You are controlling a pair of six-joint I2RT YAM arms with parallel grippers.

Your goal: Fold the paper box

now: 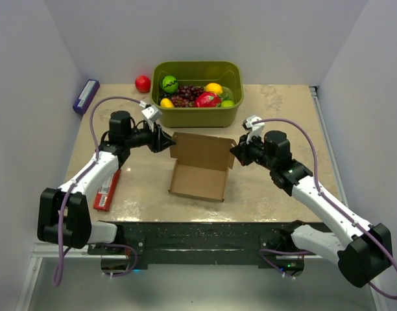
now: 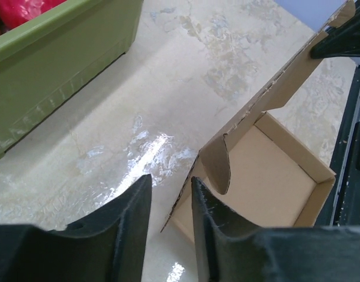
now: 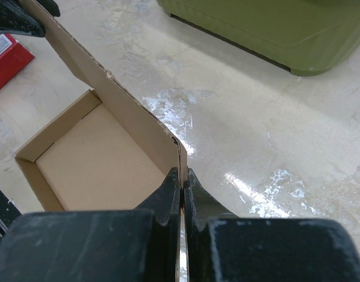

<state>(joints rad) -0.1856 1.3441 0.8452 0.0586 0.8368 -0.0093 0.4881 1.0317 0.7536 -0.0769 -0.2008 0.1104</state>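
Observation:
The brown paper box [image 1: 197, 181] lies open at the table's middle, its lid [image 1: 203, 149] raised upright along the far side. My right gripper [image 1: 235, 153] is shut on the lid's right corner; in the right wrist view its fingertips [image 3: 182, 177] pinch the cardboard edge beside the tray [image 3: 97, 158]. My left gripper [image 1: 167, 141] is at the lid's left corner. In the left wrist view its jaws [image 2: 171, 188] stand apart, straddling the lid's edge [image 2: 189, 191] with a visible gap. The side flap [image 2: 218, 161] curls over the tray [image 2: 268, 170].
An olive-green tub [image 1: 197, 116] of fruit stands just behind the box, also showing as tub wall [image 2: 56, 59] and tub corner [image 3: 274, 29]. A red ball [image 1: 143, 83] and a purple pack [image 1: 85, 96] lie at the back left. A slim red pack [image 1: 108, 189] lies under the left arm.

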